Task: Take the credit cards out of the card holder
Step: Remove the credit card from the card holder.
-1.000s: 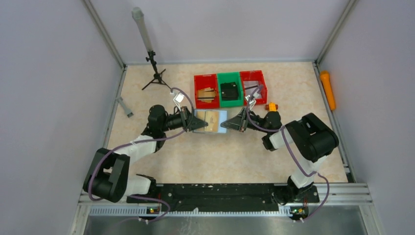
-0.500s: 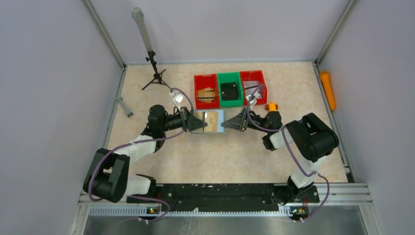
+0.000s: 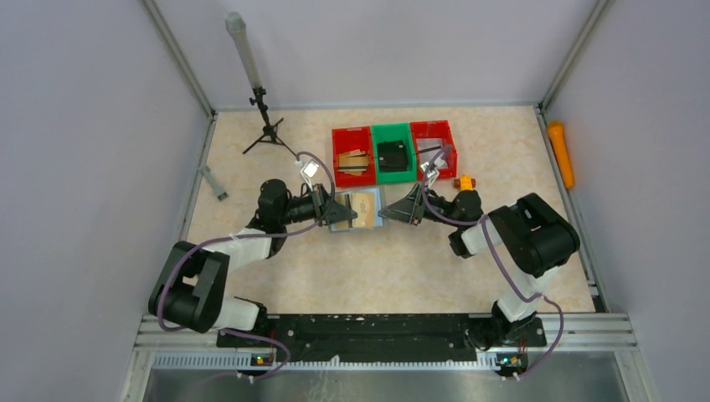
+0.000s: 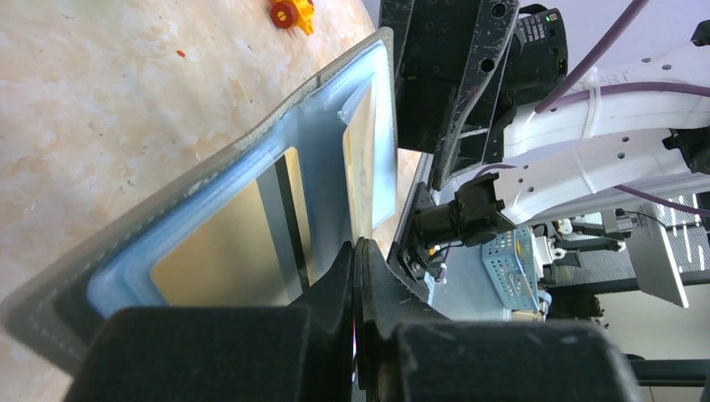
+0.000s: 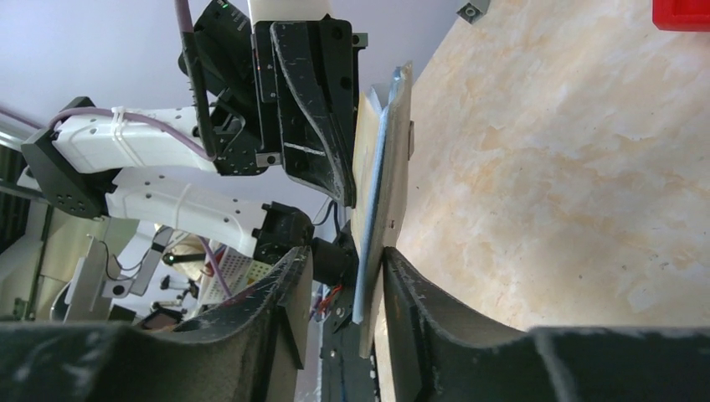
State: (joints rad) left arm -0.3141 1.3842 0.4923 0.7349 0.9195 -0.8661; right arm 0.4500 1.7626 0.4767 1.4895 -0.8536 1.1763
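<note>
Open flat grey card holder w/ shiny blue pockets, R gripper opening around its edge, L gripper squeezed tight on thin gold card.

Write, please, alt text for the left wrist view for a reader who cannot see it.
The left tool pinches the edge of a gold credit card sitting in a pocket of the open grey card holder, tilted over the marbled table. A second gold card shows in the nearer pocket; the right arm stands close behind.
</note>
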